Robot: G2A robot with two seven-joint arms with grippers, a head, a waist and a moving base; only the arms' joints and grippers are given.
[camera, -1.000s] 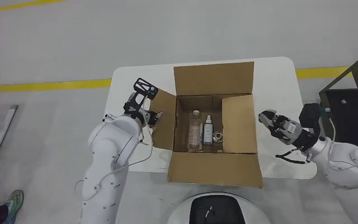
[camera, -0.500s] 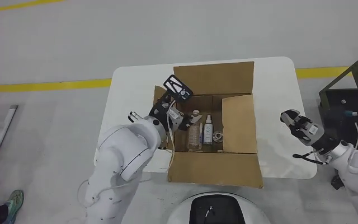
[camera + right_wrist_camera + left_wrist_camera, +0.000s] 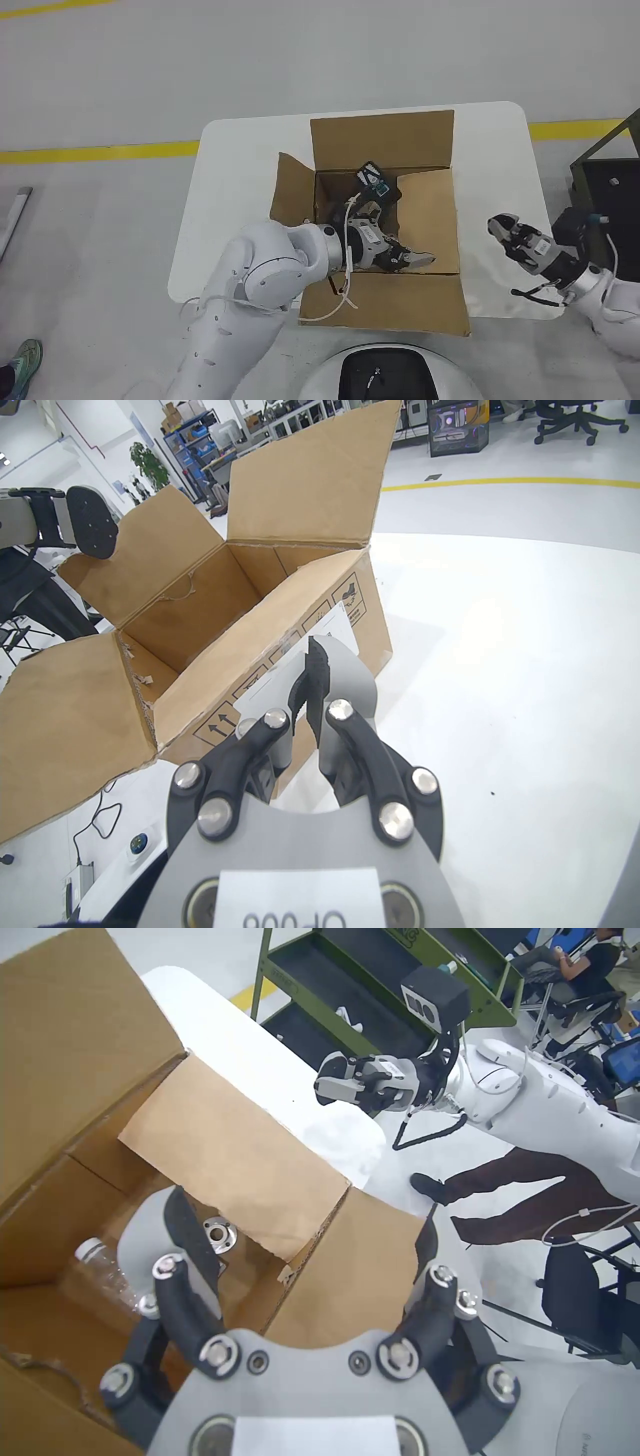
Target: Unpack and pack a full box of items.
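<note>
On the counter (image 3: 240, 180), the open cardboard box (image 3: 385, 300) now has the left claw (image 3: 300, 1213), spread and empty, swung in past the plastic bottle (image 3: 107, 1273) inside, over the right-hand flap, poised to start unpacking; the right claw (image 3: 312, 665), pressed together, hangs alongside.

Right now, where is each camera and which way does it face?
Top view: above the arms, looking down at the open box; left tool over it, right tool beside it.
Left wrist view: on that wrist, facing into the box past its open tool.
Right wrist view: on that wrist, facing the box's side past its shut tool.
Shared: both wrist views show the other arm's tool.
</note>
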